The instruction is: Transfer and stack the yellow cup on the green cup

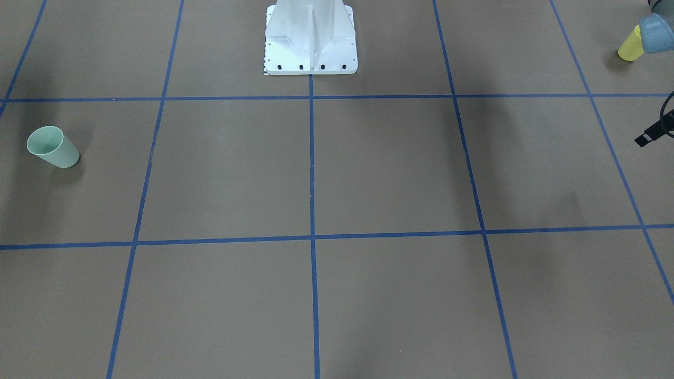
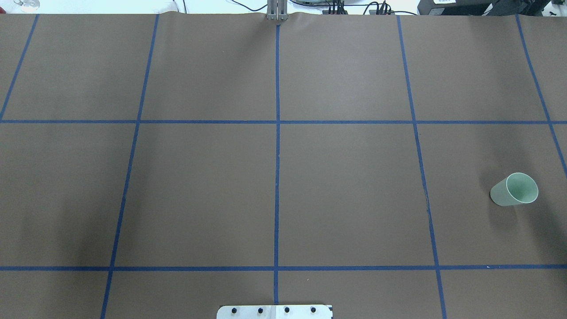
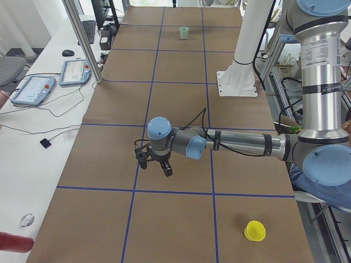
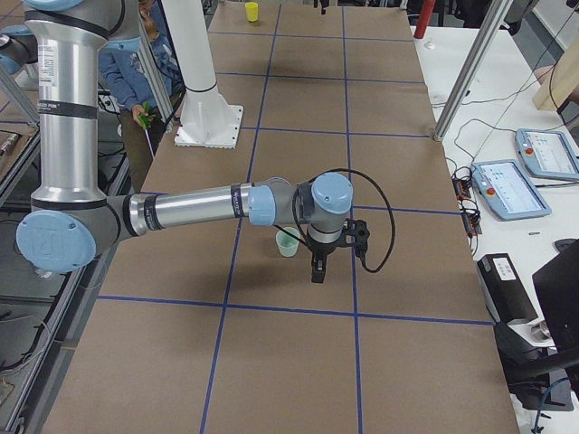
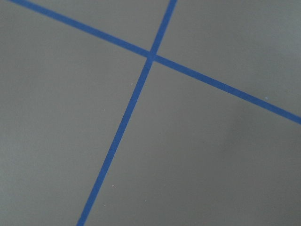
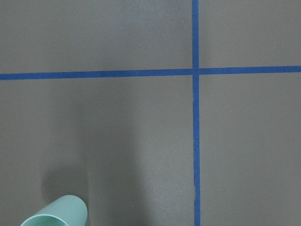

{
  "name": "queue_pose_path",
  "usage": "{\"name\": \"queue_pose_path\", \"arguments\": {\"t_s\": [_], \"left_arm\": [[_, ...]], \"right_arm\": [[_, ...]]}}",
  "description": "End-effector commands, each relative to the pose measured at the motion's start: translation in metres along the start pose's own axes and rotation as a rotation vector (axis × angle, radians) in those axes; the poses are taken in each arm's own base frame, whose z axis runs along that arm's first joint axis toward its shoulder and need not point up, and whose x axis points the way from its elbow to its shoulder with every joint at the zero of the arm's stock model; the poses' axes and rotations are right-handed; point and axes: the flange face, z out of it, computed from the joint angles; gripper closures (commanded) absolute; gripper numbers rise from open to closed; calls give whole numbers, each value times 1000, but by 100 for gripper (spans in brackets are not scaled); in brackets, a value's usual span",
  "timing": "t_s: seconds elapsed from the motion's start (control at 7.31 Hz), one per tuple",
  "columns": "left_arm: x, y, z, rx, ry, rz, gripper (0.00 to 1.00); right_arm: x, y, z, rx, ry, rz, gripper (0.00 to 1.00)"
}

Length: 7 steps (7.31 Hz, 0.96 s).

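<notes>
The yellow cup [image 3: 254, 230] sits well apart from the left tool [image 3: 156, 167].

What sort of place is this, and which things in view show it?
Most likely a robotics lab: the left arm and right arm reach over a table gridded with blue tape, and touchscreen control pendants lie on a side bench.

The brown table [image 2: 354, 177] has blue tape lines [image 2: 277, 177] that make big squares. A green cup [image 2: 514, 189] stands near one end — a yellow cup [image 3: 254, 230] stands near the other, well apart. A white base [image 1: 310, 39] sits by one long side.
</notes>
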Motion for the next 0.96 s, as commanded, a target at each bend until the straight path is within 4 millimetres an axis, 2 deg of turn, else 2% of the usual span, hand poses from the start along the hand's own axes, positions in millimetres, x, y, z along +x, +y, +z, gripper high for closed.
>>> {"name": "queue_pose_path", "arguments": {"t_s": [0.0, 0.14, 0.27, 0.41, 0.55, 0.68, 0.82], "left_arm": [[-2, 16, 29, 96, -75, -158, 0], [4, 22, 43, 144, -117, -236, 0], [18, 38, 71, 238, -186, -336, 0], [17, 67, 98, 311, -244, -403, 0], [-6, 91, 92, 344, -270, -470, 0], [-41, 107, 104, 429, -361, -536, 0], [-71, 115, 112, 518, -507, -644, 0]], "right_arm": [[-8, 0, -6, 11, -14, -16, 0], [-10, 2, -6, 5, -42, -16, 0], [-9, 6, -4, -1, -52, -12, 0], [-11, 7, -5, 0, -57, -17, 0], [-15, 9, -9, 5, -66, -25, 0], [-23, 15, -10, 3, -80, -38, 0], [-30, 18, -10, 1, -83, -54, 0]]}}
